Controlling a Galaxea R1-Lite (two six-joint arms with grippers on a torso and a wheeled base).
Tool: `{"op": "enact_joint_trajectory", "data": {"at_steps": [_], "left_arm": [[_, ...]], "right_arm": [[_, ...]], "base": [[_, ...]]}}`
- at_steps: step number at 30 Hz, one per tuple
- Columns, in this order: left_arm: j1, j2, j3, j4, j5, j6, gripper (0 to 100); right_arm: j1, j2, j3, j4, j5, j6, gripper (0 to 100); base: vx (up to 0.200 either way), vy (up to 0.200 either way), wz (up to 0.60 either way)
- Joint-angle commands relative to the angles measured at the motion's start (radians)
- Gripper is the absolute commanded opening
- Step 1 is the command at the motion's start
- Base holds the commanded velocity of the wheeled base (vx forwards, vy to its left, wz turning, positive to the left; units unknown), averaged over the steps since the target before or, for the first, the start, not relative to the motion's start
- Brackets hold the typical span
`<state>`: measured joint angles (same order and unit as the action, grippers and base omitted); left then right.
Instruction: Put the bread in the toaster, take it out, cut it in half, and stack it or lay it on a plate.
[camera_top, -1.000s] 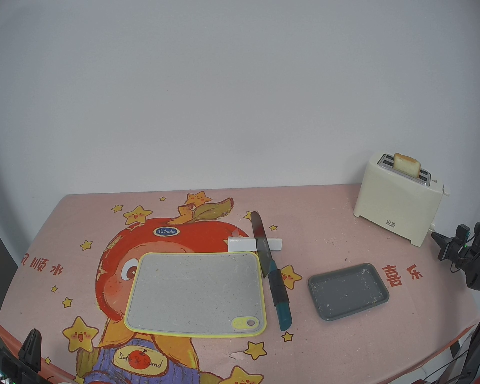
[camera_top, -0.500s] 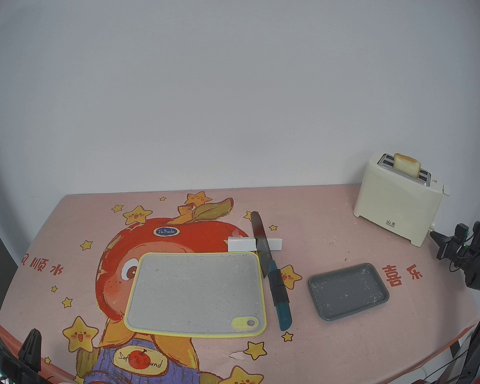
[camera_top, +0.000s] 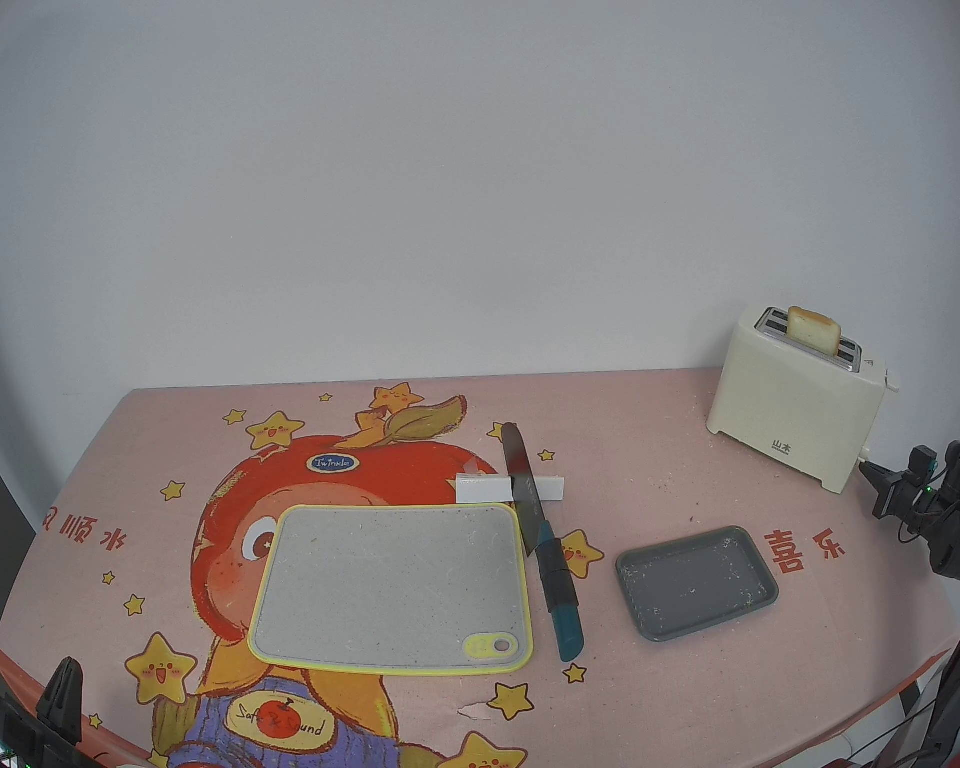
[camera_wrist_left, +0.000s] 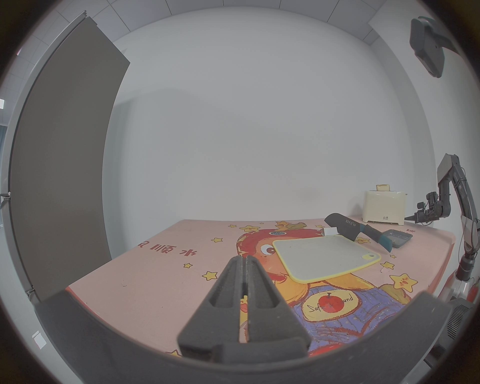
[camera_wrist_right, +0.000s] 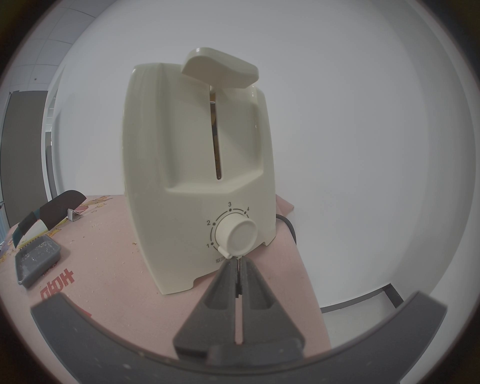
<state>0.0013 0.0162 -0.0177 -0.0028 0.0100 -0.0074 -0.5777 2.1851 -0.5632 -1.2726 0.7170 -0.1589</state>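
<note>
Bread (camera_top: 813, 329) stands raised in the toaster (camera_top: 795, 405), lever (camera_wrist_right: 220, 67) up: toasting judged done; removal, halving and plating are left. Right tool (camera_wrist_right: 239, 280), fingers pressed together and empty, faces the toaster's dial end. Left tool (camera_wrist_left: 245, 285), likewise closed, sits well apart from the toaster.

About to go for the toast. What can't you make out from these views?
- Bread: head view, lower part sunk in the toaster slot; depth unknown.
- Left gripper: head view, mostly cut off by the bottom edge.
- Right gripper: head view, jaws too small to judge.
- Knife: head view, too small to tell which way its edge faces.
</note>
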Motion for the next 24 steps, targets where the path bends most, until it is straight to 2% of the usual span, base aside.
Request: {"op": "enact_joint_trajectory", "data": {"at_steps": [1, 17, 24], "left_arm": [[0.000, -0.009, 0.018, 0.000, 0.001, 0.000, 0], [0.000, -0.009, 0.018, 0.000, 0.001, 0.000, 0], [0.000, -0.009, 0.018, 0.000, -0.001, 0.000, 0]], "right_arm": [[0.001, -0.007, 0.000, -0.001, 0.001, -0.001, 0], [0.010, -0.001, 0.003, -0.037, 0.001, 0.001, 0], [0.018, -0.002, 0.009, -0.044, -0.001, 0.018, 0]], "base": [[0.000, 0.000, 0.00], [0.000, 0.000, 0.00], [0.000, 0.000, 0.00]]}}
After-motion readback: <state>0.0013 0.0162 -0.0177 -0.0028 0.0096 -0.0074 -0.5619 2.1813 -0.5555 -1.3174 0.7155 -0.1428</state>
